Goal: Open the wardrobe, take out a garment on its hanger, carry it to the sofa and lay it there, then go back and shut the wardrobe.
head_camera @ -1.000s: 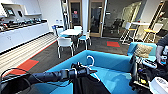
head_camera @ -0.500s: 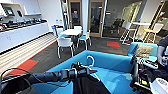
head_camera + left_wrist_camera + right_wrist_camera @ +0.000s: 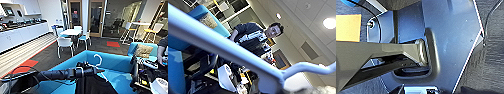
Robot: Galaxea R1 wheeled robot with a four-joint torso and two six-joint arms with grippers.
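- My left gripper (image 3: 83,70) sits low in the centre of the head view, at the end of the dark arm reaching in from the lower left. It appears clenched on the hanger (image 3: 98,65). I judge that from the way the hanger stays up there; the fingers themselves are hard to make out.
- The hanger's white hook curls upward just right of the gripper. In the left wrist view its pale bar (image 3: 243,56) runs corner to corner right across the lens.
- The garment (image 3: 93,85) hangs black and limp beneath the gripper, at the bottom centre of the frame. Held this high, I'd say it clears the sofa's back so it can go over the seat.
- The sofa (image 3: 112,62) wraps around behind the garment, its blue back crossing the middle of the frame. A patterned cushion (image 3: 143,50) rests on its right-hand end.
- I cannot tell the state of my right gripper; the right wrist view gives me robot hardware over dark carpet.
- A person's arm (image 3: 162,47) shows at the right edge, beside the control equipment.
- Beyond the sofa: dark carpet with red patches, white chairs (image 3: 65,43) around a small table, a white counter along the upper left, and glass doors in the upper centre.
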